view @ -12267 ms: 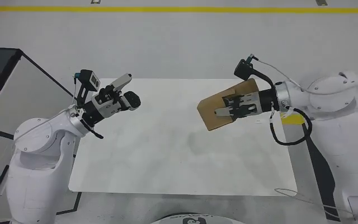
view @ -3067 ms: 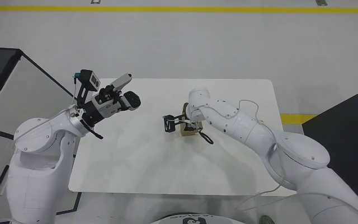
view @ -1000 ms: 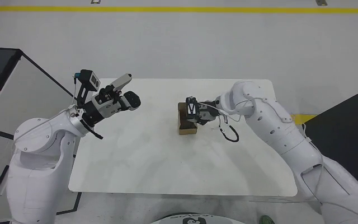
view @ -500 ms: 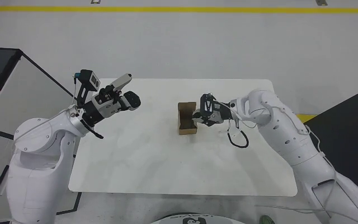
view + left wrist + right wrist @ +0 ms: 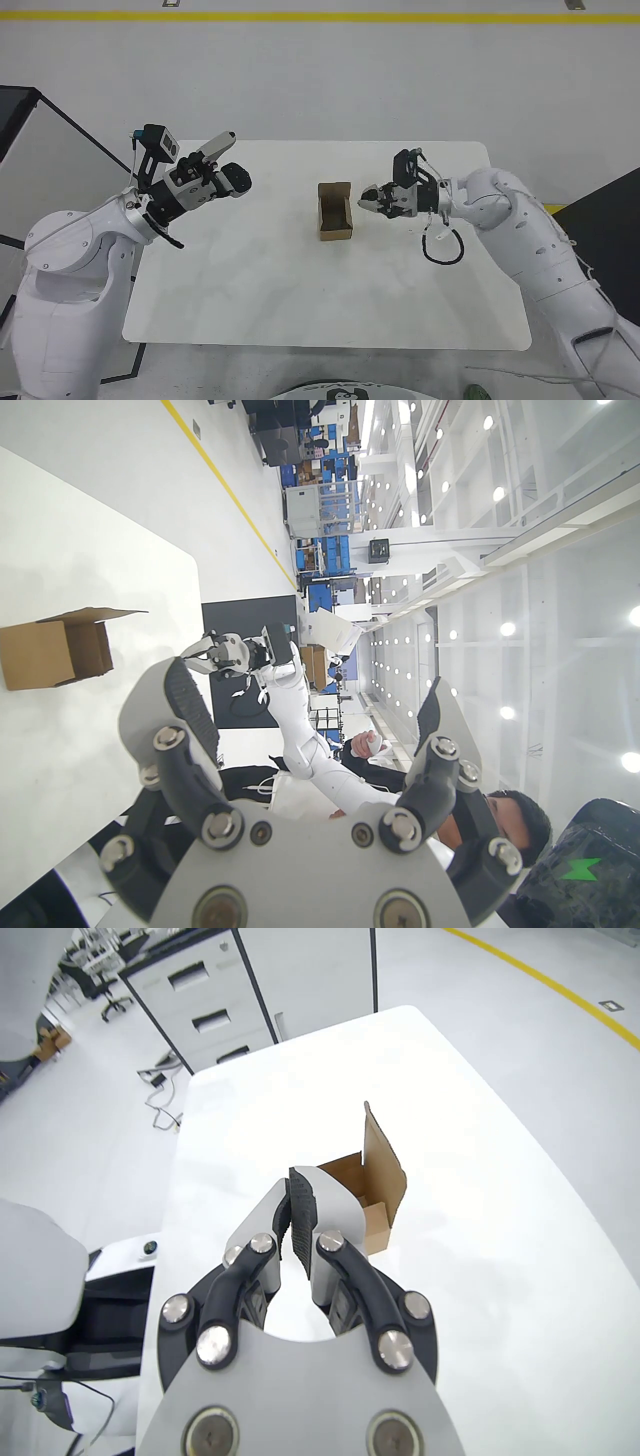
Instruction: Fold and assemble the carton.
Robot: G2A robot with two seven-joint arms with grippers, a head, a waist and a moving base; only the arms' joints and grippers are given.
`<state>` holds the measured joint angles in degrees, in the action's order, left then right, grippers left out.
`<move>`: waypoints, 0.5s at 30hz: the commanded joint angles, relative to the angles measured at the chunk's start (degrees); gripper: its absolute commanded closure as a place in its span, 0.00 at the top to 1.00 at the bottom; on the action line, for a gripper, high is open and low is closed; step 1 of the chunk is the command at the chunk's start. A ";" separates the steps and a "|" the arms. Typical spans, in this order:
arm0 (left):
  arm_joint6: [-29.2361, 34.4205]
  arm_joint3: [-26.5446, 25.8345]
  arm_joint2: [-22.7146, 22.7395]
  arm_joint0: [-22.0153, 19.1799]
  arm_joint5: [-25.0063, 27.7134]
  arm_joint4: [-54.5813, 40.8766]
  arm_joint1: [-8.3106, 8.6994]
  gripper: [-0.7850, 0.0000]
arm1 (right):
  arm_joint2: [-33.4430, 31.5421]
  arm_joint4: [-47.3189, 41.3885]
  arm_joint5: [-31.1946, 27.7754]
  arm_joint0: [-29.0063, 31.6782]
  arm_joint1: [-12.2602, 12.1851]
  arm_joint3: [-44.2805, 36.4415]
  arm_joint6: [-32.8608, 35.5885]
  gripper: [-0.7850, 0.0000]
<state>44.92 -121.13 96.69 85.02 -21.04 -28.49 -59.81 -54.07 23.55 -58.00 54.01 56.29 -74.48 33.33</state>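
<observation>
Carton (image 5: 334,210) upright; right gripper (image 5: 295,1178) closed, seemingly empty, just beside it; left gripper (image 5: 305,680) open, well apart.

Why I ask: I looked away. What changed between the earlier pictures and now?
The right tool carried the flattened box from above the right side of the table to the middle, left it standing open, let go and drew back toward its own side. It is shut now, clear of the box. The left tool stayed raised and open.
</observation>
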 commanded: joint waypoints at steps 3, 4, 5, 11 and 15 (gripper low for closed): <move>0.00 0.00 0.00 0.00 0.00 0.00 0.00 1.00 | 0.42 -14.66 0.00 -0.24 -1.59 2.02 4.49 0.00; 0.00 0.00 0.00 0.00 0.00 0.00 0.00 1.00 | 0.42 -14.66 0.00 -0.24 -1.59 2.02 4.49 0.00; 0.00 0.00 0.00 0.00 0.00 0.00 0.00 1.00 | 0.42 -14.66 0.00 -0.24 -1.59 2.02 4.49 0.00; -0.49 0.18 -0.41 0.20 -0.53 -0.65 -0.05 1.00 | 0.42 -14.66 0.00 -0.24 -1.59 2.02 4.49 0.00; -3.23 -0.67 -2.46 0.04 -7.44 0.98 0.10 1.00 | -0.19 -15.23 1.50 1.27 -1.76 2.93 2.97 0.00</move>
<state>42.70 -121.56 95.09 85.10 -25.11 -28.21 -59.75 -53.99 8.14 -56.74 55.04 54.63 -71.83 36.42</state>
